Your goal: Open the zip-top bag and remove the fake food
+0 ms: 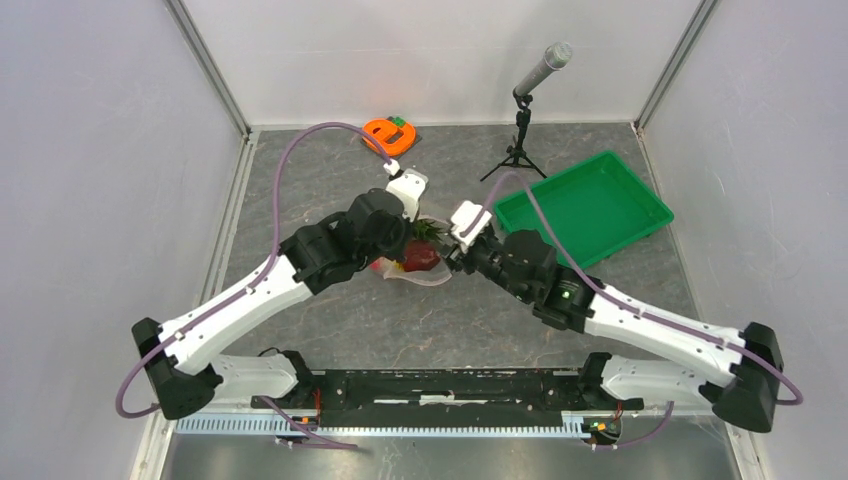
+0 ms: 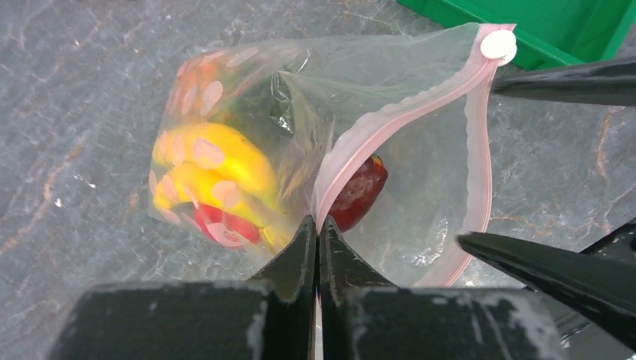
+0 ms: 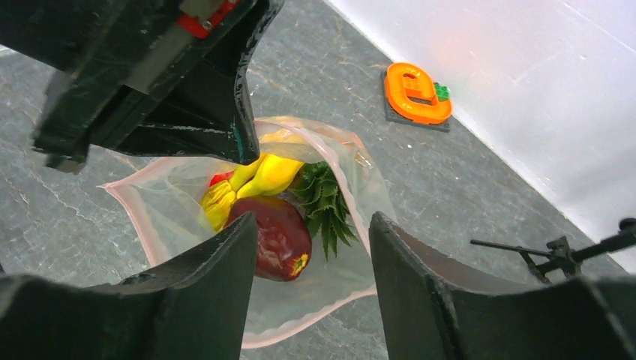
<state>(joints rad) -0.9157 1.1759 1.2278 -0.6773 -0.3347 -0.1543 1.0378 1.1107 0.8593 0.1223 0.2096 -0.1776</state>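
Your left end effector [image 2: 316,223] pinches the rim of the floppy zip-top bag [image 2: 300,97] on the counter [image 2: 75,112], and the open right end effector [image 3: 313,225] hangs just to the right of the maroon fruit [image 3: 277,236], probably light and slippery, so grip its middle.

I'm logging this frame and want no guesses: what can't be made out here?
Top external: both arms cover most of the zip-top bag; little beyond the maroon fruit shows.
Left wrist: the frame edge cuts off the green tray; dotted plastic blurs the red fruit.
Right wrist: the left tool hides part of the bag's rim.
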